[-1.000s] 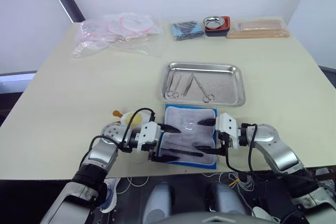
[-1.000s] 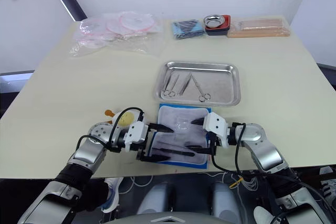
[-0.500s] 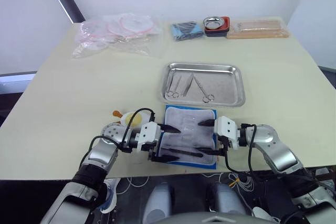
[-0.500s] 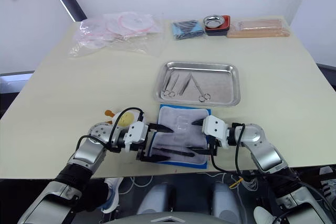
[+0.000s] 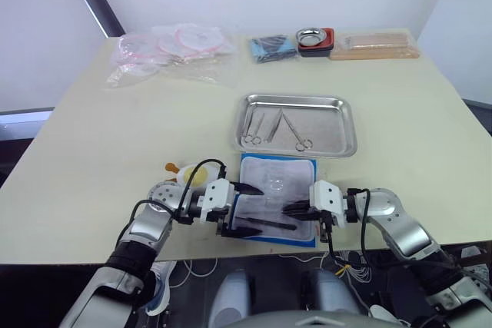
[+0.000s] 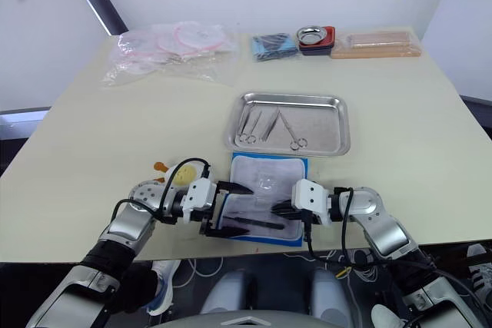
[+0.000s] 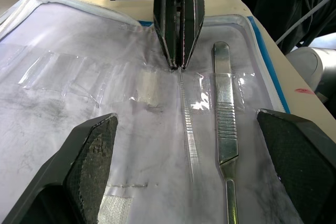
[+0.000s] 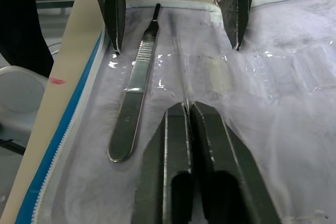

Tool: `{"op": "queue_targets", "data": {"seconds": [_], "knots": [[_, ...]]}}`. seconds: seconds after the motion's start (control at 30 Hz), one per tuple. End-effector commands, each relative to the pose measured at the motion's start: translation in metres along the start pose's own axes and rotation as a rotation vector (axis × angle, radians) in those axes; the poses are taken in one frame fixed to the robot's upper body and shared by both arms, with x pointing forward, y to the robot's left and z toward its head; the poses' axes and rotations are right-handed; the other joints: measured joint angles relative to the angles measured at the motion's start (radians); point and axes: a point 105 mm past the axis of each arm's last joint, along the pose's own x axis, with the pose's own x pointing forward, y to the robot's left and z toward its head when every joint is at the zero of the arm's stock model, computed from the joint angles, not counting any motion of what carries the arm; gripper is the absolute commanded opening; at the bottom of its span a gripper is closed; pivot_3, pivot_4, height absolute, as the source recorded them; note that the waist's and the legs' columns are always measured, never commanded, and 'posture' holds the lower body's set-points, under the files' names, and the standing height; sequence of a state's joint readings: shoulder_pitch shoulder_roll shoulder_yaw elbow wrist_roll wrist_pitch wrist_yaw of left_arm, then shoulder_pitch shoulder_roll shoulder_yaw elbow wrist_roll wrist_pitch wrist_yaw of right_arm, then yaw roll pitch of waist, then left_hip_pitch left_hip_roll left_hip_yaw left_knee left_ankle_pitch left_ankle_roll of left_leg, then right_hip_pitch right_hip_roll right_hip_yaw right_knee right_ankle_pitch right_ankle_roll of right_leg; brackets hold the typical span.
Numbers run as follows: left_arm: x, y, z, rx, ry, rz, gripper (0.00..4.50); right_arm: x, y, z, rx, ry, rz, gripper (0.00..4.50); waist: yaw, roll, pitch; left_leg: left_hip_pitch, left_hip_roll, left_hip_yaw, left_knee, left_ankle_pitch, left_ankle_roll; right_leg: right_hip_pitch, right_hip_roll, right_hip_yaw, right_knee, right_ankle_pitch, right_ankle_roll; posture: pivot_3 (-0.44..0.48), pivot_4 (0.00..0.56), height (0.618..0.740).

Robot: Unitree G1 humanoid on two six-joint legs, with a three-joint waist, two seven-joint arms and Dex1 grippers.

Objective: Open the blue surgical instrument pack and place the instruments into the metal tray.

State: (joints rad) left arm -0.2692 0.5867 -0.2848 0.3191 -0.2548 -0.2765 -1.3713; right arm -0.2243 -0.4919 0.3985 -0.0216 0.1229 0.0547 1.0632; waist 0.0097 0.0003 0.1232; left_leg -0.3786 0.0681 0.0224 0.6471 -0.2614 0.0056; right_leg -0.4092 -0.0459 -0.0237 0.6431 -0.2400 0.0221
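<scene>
The blue surgical instrument pack (image 5: 278, 197) lies opened flat near the table's front edge, pale lining up. Two instruments rest on the lining: a flat steel handle (image 8: 134, 98) and, beside it, a thin slim tool (image 7: 186, 114). My right gripper (image 5: 292, 209) is shut on the thin tool's end, right fingertips (image 7: 178, 51) pinched together. My left gripper (image 5: 257, 207) stands open across from it, its fingers (image 8: 110, 9) on either side of both tools. Just behind the pack sits the metal tray (image 5: 350, 124), holding ring-handled scissors (image 5: 301, 137) and other slim tools (image 5: 254, 124).
Along the back edge are clear bags with pink rings (image 5: 173, 44), a dark-blue folded bundle (image 5: 270, 46), a small steel bowl on a red base (image 5: 315, 38) and a tan flat pack (image 5: 374, 44). A small yellow and orange object (image 5: 188, 174) lies left of the pack.
My right gripper has closed on the thin tool's end and shifted a little left over the lining. The left gripper has stayed open in place.
</scene>
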Motion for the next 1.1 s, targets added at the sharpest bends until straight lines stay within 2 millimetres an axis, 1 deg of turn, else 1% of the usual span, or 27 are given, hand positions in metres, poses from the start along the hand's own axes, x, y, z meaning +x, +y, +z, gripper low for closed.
{"op": "queue_targets", "data": {"seconds": [0.03,0.13,0.23,0.53,0.77,0.9,1.1], "knots": [[0.000,-0.031,-0.046,-0.148,0.159,-0.073,4.50,-0.001,0.006,-0.017,0.044,0.062,0.014,0.11,0.000,0.000,-0.001,0.000,0.000,0.000,0.000,0.000,0.000,0.000,0.000,0.000,0.000,0.000,0.000,0.000,0.150,0.740],[0.000,-0.030,-0.046,-0.146,0.159,-0.074,4.50,-0.002,0.006,-0.015,0.030,0.066,0.019,0.11,0.000,0.001,-0.001,0.000,0.000,0.000,0.000,0.000,0.000,0.000,0.000,0.000,0.000,0.000,0.000,0.000,0.150,0.740],[0.000,-0.030,-0.047,-0.145,0.159,-0.077,4.50,-0.002,0.002,-0.001,0.004,0.034,0.004,0.11,0.000,0.001,-0.001,0.000,0.000,0.000,0.000,0.000,0.000,0.000,0.000,0.000,0.000,0.000,0.000,0.000,0.150,0.740],[0.001,-0.029,-0.046,-0.141,0.158,-0.083,4.50,-0.011,-0.003,0.026,-0.075,0.043,-0.001,0.11,0.001,0.001,-0.001,-0.001,0.000,0.000,0.000,0.000,0.000,0.000,0.000,0.000,0.000,0.000,0.000,0.000,0.150,0.740],[0.002,-0.029,-0.046,-0.144,0.157,-0.084,4.50,-0.018,-0.004,0.036,-0.122,0.103,0.014,0.11,0.001,0.002,0.000,-0.001,0.000,0.000,0.000,0.000,0.000,0.000,0.000,0.000,0.000,0.000,0.000,0.000,0.150,0.740],[0.003,-0.029,-0.046,-0.143,0.156,-0.086,4.50,-0.023,-0.004,0.036,-0.143,0.158,0.026,0.11,0.001,0.002,0.001,-0.002,0.000,0.000,0.000,0.000,0.000,0.000,0.000,0.000,0.000,0.000,0.000,0.000,0.150,0.740],[0.004,-0.029,-0.046,-0.141,0.152,-0.080,4.50,-0.030,-0.004,0.041,-0.153,0.189,0.027,0.11,0.001,0.002,0.001,-0.002,0.000,0.000,0.000,0.000,0.000,-0.001,0.000,0.000,0.000,0.000,0.000,0.000,0.150,0.740]]}}
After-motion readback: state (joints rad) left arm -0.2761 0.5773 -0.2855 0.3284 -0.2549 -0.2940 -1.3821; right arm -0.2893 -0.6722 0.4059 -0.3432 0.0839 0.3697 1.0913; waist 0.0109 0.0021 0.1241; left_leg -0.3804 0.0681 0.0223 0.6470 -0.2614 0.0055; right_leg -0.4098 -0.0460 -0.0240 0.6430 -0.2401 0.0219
